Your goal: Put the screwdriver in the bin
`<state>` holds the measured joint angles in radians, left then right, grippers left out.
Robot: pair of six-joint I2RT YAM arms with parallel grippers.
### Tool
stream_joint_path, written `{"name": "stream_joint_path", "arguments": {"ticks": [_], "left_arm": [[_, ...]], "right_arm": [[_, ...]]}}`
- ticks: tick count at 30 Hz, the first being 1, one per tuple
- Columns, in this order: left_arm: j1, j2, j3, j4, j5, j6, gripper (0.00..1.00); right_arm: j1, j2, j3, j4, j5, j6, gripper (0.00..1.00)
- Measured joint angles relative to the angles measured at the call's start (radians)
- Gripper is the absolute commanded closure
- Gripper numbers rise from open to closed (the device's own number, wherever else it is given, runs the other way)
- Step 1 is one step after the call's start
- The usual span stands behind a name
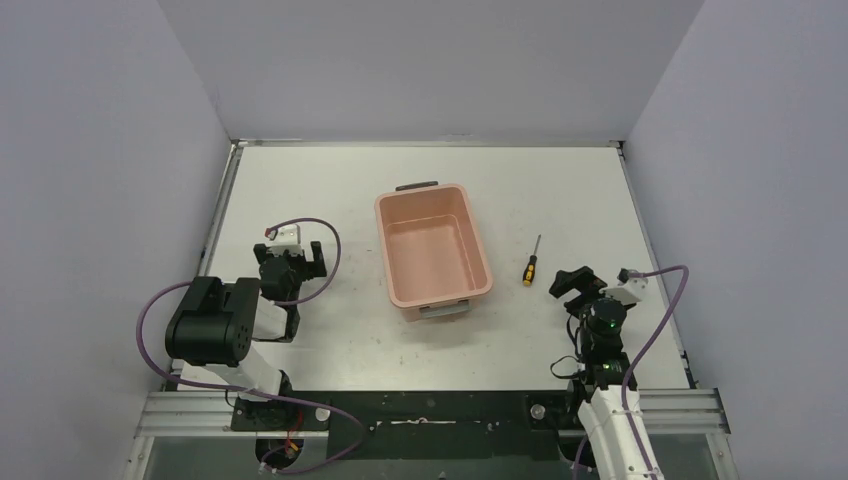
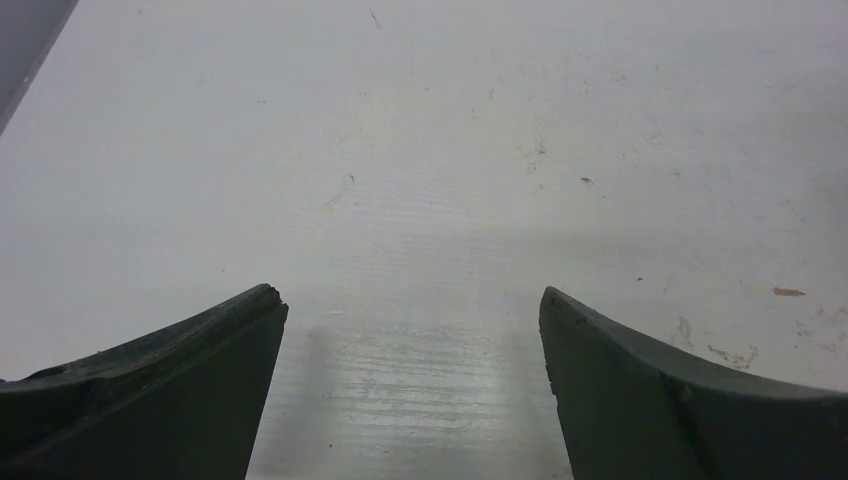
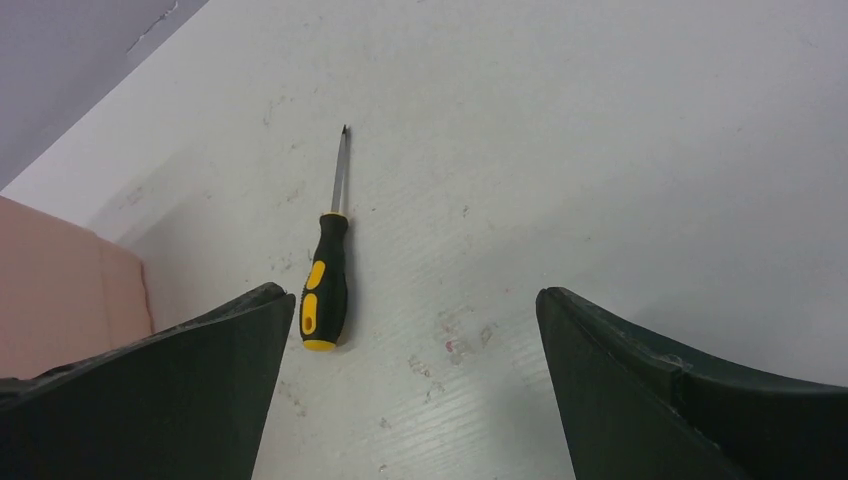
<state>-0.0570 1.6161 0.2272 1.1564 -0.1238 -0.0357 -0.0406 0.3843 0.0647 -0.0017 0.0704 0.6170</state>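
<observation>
Task was barely begun: the screwdriver (image 1: 530, 263) lay flat on the table (image 1: 300, 180) just right of the bin (image 1: 384, 250), outside it & not touching it, shaft twd the bin's far end, handle twd its near end. Bin looked empty in the top view. Right gripper (image 1: 575, 283) sat right of the bin, just beyond the screwdriver's handle end, jaws spread wide w/ nothing between them. Left gripper (image 1: 290, 262) sat left of the bin, well apart from it, jaws likewise released & holding nothing. By my read everything was left to do: reach, grasp, lift, carry over the rim, drop. Top view alone gave the whole layout, i.e. both arms, the bin interior & its dark handle (image 1: 417, 186) at the far short end. Right wrist view added what top couldn't: the yellow/black handle detail, the thin shaft tip, & that the tool lay off-centre, close by one finger rather than midway between the jaws, w/ a bit of the bin's pink wall beside it. Left wrist view showed only bare scuffed tabletop, no bin, no tool.
</observation>
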Motion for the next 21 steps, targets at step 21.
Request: {"name": "stream_joint_path", "arguments": {"ticks": [21], "left_arm": [[0.000,0.000,0.000,0.000,0.000,0.000,0.03]], "right_arm": [[0.027,0.936,0.653,-0.187,-0.034,-0.197,0.08]]}}
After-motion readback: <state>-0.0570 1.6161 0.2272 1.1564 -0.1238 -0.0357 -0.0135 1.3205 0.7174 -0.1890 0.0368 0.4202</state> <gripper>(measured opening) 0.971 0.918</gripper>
